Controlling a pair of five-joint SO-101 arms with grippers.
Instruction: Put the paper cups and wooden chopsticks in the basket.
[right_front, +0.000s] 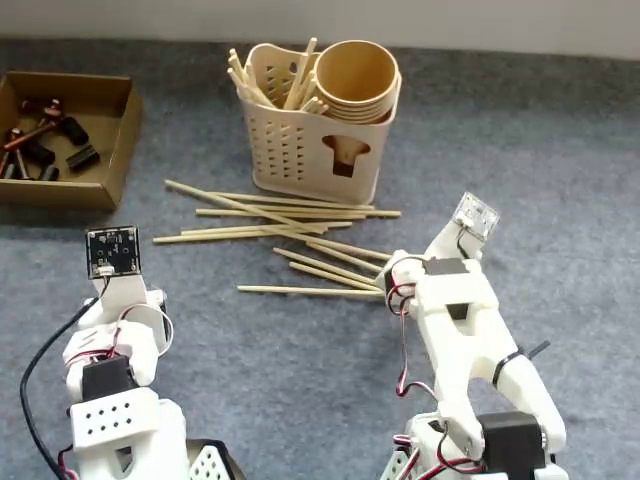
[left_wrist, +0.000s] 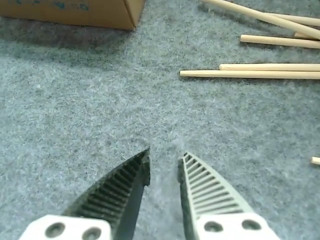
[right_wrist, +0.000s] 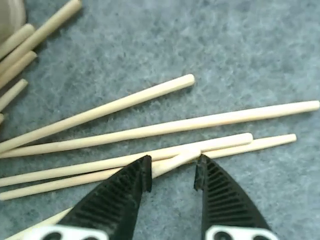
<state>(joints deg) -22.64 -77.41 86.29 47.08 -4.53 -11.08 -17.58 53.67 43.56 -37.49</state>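
High view: a cream perforated plastic basket (right_front: 300, 150) stands near the far edge of the grey carpeted table (right_front: 560, 200). It holds a stack of tan paper cups (right_front: 357, 75) and several pale wooden chopsticks (right_front: 262, 85) on end. Loose chopsticks (right_front: 290, 235) lie scattered on the table just before it. A brown cardboard box (right_front: 120, 140) of dark small parts (right_front: 40, 150) sits at the far left corner, partly cut off.

Left wrist view: the left gripper (left_wrist: 165, 154) hangs over bare carpet, jaws a narrow gap apart with nothing between. Blue print on the box's edge is cut off and unreadable.

Right wrist view: the right gripper (right_wrist: 174, 159) has its jaws moderately parted either side of one chopstick's end (right_wrist: 192, 152); contact cannot be told.
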